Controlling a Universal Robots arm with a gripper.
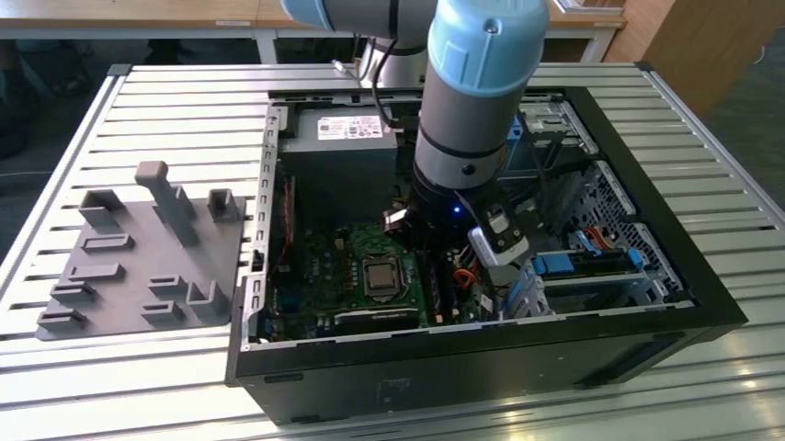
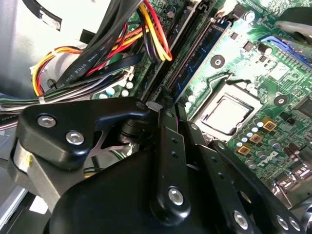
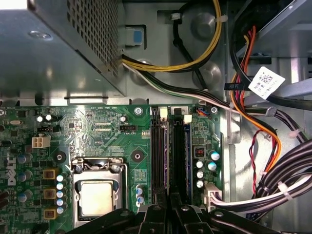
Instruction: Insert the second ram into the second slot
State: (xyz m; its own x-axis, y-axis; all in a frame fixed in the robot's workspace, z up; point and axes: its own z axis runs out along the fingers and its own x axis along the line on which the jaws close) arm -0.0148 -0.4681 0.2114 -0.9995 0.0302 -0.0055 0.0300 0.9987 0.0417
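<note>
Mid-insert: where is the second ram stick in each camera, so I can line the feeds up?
Exterior view: the second ram is the dark strip just to the exterior view's right of the CPU; hard to make out.
Second wrist view: dark-blue stick standing in a slot, across bare board from the CPU.
First wrist view: dark-blue edge in a slot beside the CPU.
Shared landmark: the CPU.

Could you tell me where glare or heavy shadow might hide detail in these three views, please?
In the exterior view, the slatted table throws glare beside the computer case, whose interior lies shaded under the arm; in the first wrist view, the power supply housing washes out white at one corner; in the second wrist view, the hand is a near-black foreground mass.
</note>
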